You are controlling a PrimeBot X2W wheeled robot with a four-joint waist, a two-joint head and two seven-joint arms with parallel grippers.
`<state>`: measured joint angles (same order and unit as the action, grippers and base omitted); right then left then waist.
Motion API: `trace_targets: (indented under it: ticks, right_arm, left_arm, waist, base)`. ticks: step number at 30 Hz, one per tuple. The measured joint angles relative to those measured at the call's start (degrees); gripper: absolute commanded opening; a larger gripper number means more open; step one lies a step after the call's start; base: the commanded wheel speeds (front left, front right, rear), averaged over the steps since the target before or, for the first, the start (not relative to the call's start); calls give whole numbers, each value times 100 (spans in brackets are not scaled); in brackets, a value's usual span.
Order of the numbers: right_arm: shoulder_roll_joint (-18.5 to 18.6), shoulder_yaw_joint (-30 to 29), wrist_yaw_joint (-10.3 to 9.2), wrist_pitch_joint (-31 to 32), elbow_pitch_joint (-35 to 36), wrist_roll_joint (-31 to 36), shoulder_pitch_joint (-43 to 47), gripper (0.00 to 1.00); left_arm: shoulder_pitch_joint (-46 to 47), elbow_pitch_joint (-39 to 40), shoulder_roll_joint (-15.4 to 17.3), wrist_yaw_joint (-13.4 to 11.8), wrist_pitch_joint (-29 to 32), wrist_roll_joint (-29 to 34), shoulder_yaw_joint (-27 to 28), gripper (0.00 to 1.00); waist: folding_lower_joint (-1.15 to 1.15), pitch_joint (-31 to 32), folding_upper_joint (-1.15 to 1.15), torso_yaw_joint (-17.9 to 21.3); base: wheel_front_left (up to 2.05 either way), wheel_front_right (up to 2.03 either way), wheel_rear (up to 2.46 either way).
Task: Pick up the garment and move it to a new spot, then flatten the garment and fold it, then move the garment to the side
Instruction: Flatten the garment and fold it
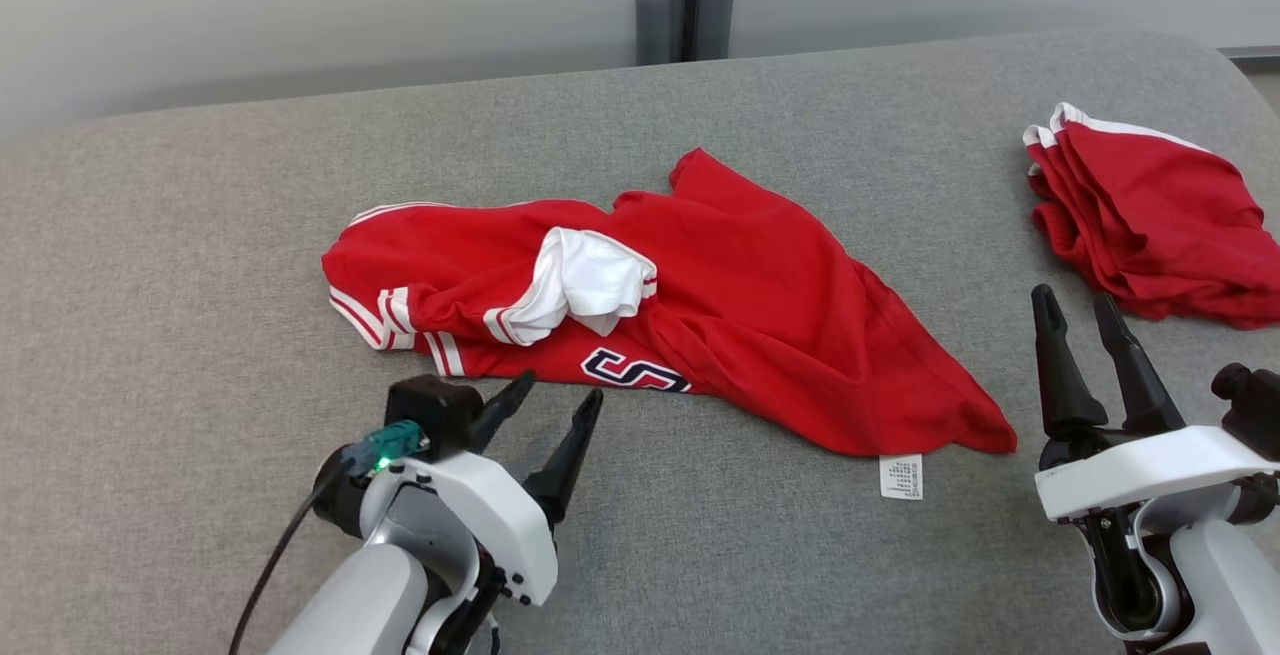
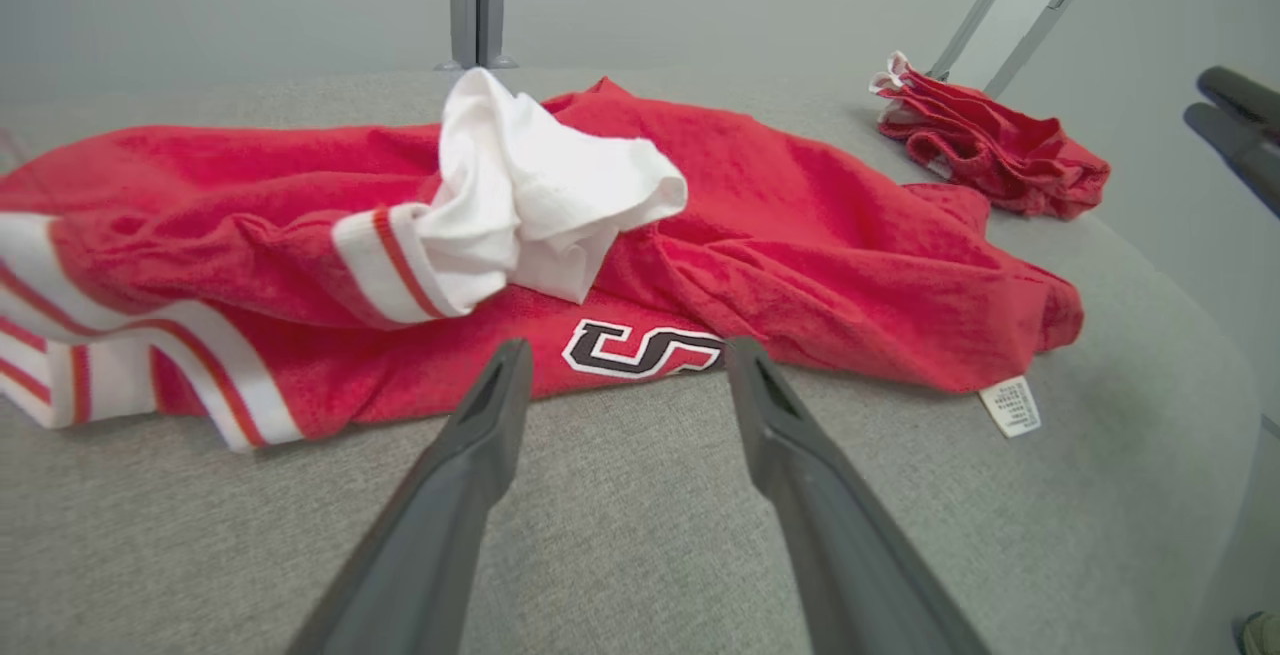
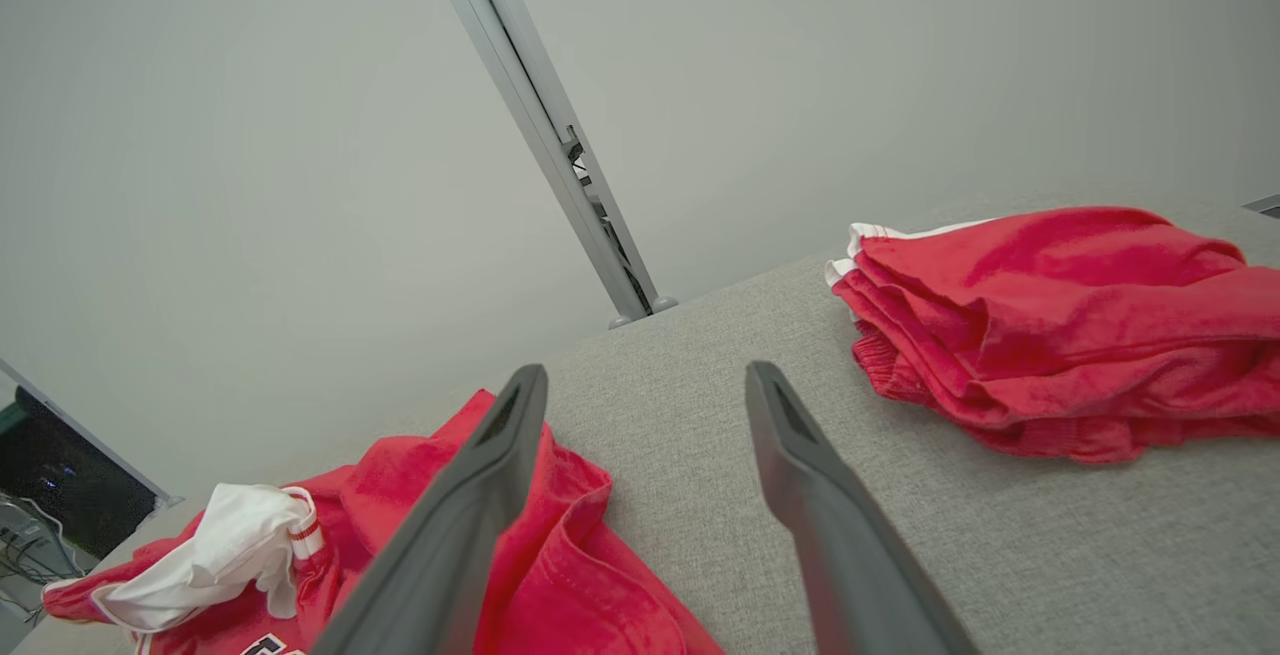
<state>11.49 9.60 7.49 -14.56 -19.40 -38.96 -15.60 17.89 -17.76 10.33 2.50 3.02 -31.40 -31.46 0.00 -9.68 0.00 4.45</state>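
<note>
The red garment [image 1: 760, 315] lies crumpled mid-frame on the worktop [image 1: 200, 235]. The left gripper [image 1: 560, 387], lower left, and right gripper [image 1: 1072, 297], lower right, are released and empty. A folded pile [image 1: 1160, 225] sits upper right.

Our left gripper [image 1: 560, 387] is at the lower left of the head view. Its pale forearm [image 1: 350, 595] rises from the bottom edge, with a black cable [image 1: 270, 575] and a small green light [image 1: 383, 462] at the wrist. Its two dark fingers [image 1: 565, 455] point up and to the right, spread apart and empty. Our right gripper [image 1: 1072, 297] is at the lower right on a white wrist housing [image 1: 1140, 470]. It points almost straight up, with its jaws parted and empty. The two grippers are well apart.
</note>
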Motion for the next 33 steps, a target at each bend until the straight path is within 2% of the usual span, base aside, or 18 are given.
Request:
trace_targets:
  ticks: [4,14,20,32,33]
  right_arm:
    - [-4,24,0,19,15,1,-35,100]
    - [-12,97,0,35,22,-1,-148,100]
    - [-23,108,0,16,-5,-16,-157,100]
    - [-48,267,0,-14,-32,-74,-376,100]
    - [-46,268,0,-16,-37,-77,-388,100]
  left_arm:
    - [69,9,-4,-49,162,-220,156,100]
    - [832,-990,-92,1,342,-652,531,100]
    - [1216,-1428,-120,-151,334,-758,739,100]
    - [2167,-2553,-343,157,424,-638,425,100]
    - [2229,-2647,-364,177,397,-638,420,95]
  waist:
    - [0,-47,0,44]
    - [0,-233,0,321]
    - [0,-301,0,410]
    - [0,-545,0,526]
    - [0,-561,0,547]
  base:
    - [0,0,0]
    - [0,0,0]
    - [0,0,0]
    - [0,0,0]
    - [0,0,0]
